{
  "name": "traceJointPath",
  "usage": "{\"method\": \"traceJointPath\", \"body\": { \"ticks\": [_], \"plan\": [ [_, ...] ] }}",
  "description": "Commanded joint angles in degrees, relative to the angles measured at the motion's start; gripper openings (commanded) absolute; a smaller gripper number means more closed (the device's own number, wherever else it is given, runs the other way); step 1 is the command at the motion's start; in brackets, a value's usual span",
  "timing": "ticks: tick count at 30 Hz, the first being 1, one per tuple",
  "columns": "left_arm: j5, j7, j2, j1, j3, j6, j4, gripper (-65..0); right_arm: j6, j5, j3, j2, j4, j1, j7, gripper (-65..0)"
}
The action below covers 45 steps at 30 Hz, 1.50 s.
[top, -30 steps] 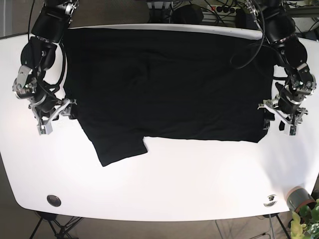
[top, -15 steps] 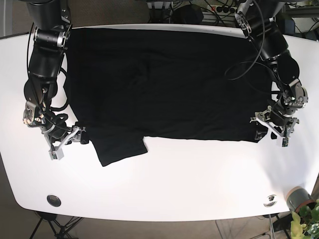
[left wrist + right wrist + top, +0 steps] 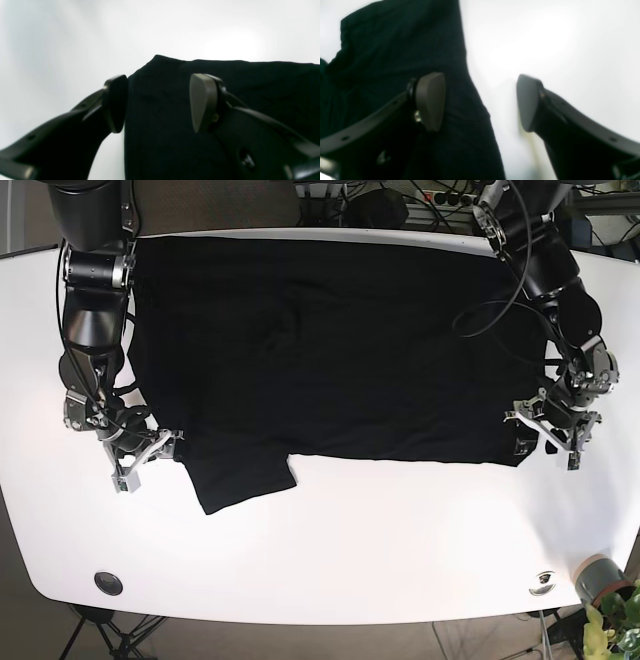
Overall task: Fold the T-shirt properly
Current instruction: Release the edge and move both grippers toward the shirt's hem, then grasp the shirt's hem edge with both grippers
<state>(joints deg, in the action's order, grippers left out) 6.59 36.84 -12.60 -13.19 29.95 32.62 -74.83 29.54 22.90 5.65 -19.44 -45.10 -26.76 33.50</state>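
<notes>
A black T-shirt [image 3: 340,350] lies spread flat on the white table [image 3: 400,530], one short sleeve [image 3: 240,475] sticking out toward the front left. My left gripper [image 3: 545,437] is well above the shirt's front right corner. In the left wrist view it [image 3: 158,102] is open, one finger [image 3: 115,102] over bare table and the other [image 3: 202,100] over the cloth [image 3: 160,75]. My right gripper [image 3: 150,455] is at the shirt's left edge by the sleeve. It [image 3: 480,100] is open and straddles the cloth's edge [image 3: 395,37].
A black round cap [image 3: 108,583] and a small metal fitting [image 3: 543,581] sit near the table's front edge. A grey cup [image 3: 598,576] and a green plant [image 3: 615,625] stand at the front right corner. Cables [image 3: 440,198] lie behind the table.
Both grippers have come down and inward over the shirt's edges. The right one moved toward the sleeve, the left one toward the front right corner. The shirt lies as before.
</notes>
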Motion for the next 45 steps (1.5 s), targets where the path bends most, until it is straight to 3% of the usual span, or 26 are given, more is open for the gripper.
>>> {"method": "traceJointPath", "body": {
  "ticks": [1, 9, 12, 17, 22, 27, 41, 45],
  "plan": [
    [0.8, -1.3, -1.1, -1.3, 0.2, 0.0, -1.0, -28.3, 1.36, 0.5, 0.2, 1.3, -0.8, -0.5, -0.4, -22.2],
    [0.8, -1.5, -2.1, -1.8, 0.0, 0.0, 2.3, -28.3, 1.36, 0.5, 0.2, 4.0, -0.8, 0.5, -0.3, -22.2],
    [0.8, -4.4, -2.7, -1.9, -0.2, 0.0, 3.5, -28.3, 1.27, 0.5, 0.2, 4.5, -0.8, 1.0, -0.3, -23.1],
    [-1.0, -10.1, -3.2, -1.9, -2.2, -3.2, 7.4, -27.8, 1.1, 0.5, 0.2, 4.5, -0.8, 1.0, -0.3, -35.4],
    [-1.6, -10.5, -4.1, -4.3, -3.8, -6.9, 11.4, -27.8, 1.1, 0.5, 0.2, 4.5, -0.8, 1.0, -0.3, -48.2],
    [-1.6, -10.6, -5.6, -7.3, -3.9, -7.2, 18.3, -27.8, 1.1, 0.5, 0.2, 4.5, -0.8, 0.8, -0.3, -57.7],
    [-1.7, -13.4, -5.9, -13.1, -4.3, -6.9, 30.7, -27.8, 1.1, 0.6, 0.2, 4.5, -0.8, 0.8, -0.3, -58.8],
    [-1.4, -14.2, -5.9, -13.7, -7.8, -6.9, 32.9, -27.9, 1.1, 0.8, 0.2, 4.5, -0.8, 0.8, -0.3, -59.0]
  ]
}}
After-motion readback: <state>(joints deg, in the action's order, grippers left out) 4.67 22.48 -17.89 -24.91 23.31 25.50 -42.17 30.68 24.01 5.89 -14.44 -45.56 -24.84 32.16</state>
